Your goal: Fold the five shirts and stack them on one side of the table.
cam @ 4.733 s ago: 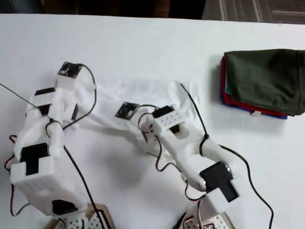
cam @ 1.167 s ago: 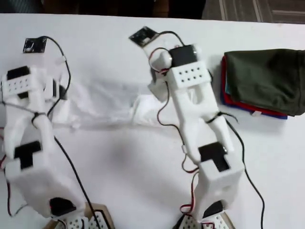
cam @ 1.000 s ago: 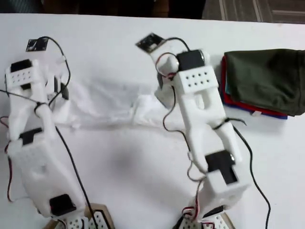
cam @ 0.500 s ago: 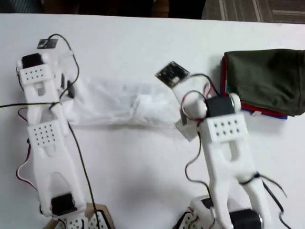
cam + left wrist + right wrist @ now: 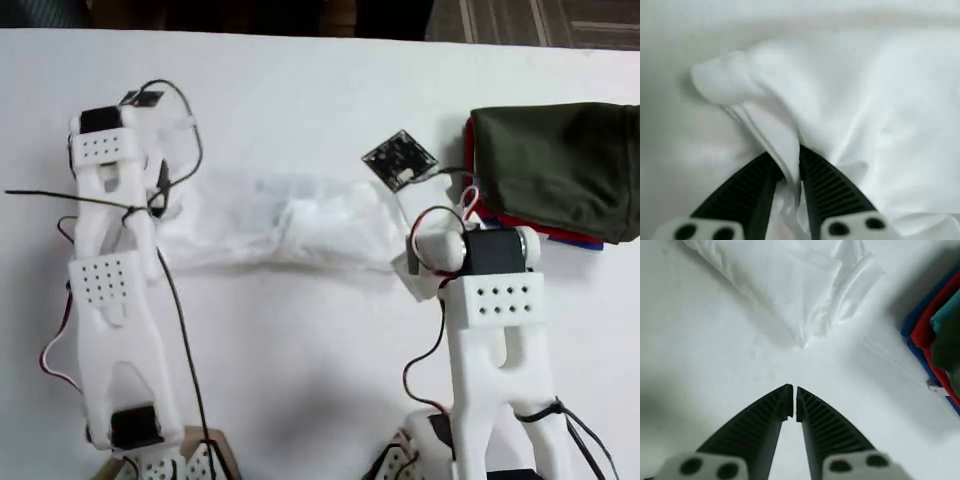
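while the left gripper [image 5: 790, 161] pinches a fold at one end of the white shirt [image 5: 280, 222], the right gripper [image 5: 793, 391] hangs empty over the table [image 5: 300, 380], jaws nearly together, just off the other end. folded stack [image 5: 560, 165] lies on the right arm's side.

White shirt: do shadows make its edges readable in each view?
High view: white shirt nearly merges with the table, faint shadow along its near edge. Left wrist view: folds softly shaded near the left gripper. Right wrist view: hem clearly shadowed.
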